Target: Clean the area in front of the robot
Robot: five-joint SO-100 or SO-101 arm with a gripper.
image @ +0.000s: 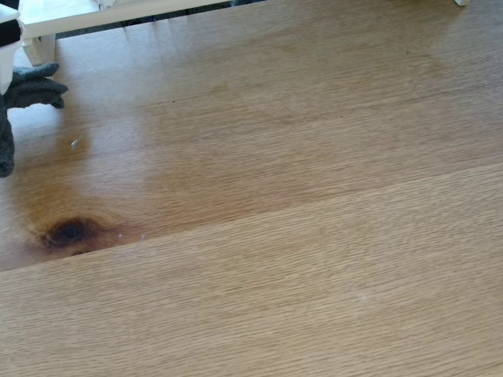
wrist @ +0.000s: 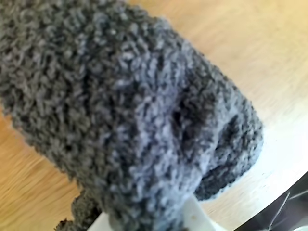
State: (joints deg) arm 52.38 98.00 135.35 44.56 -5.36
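Note:
The oak tabletop (image: 299, 236) spreads across the fixed view, with a dark knot (image: 69, 232) inside a brownish patch at the lower left. At that view's left edge a white part of the robot (image: 6, 55) shows, and the grey knitted cloth (image: 30, 86) bunches and hangs just below it. In the wrist view the grey cloth (wrist: 125, 110) wraps over my gripper (wrist: 190, 217), which is shut on it. Two white jaw parts poke out beneath the cloth; the fingertips are hidden. Bare wood (wrist: 260, 48) shows beyond the cloth.
A white shelf-like board (image: 102, 16) with a short leg (image: 39, 49) runs along the table's far edge. A tiny pale crumb (image: 75, 144) lies near the cloth. A dark object (wrist: 288, 209) sits at the wrist view's bottom right corner.

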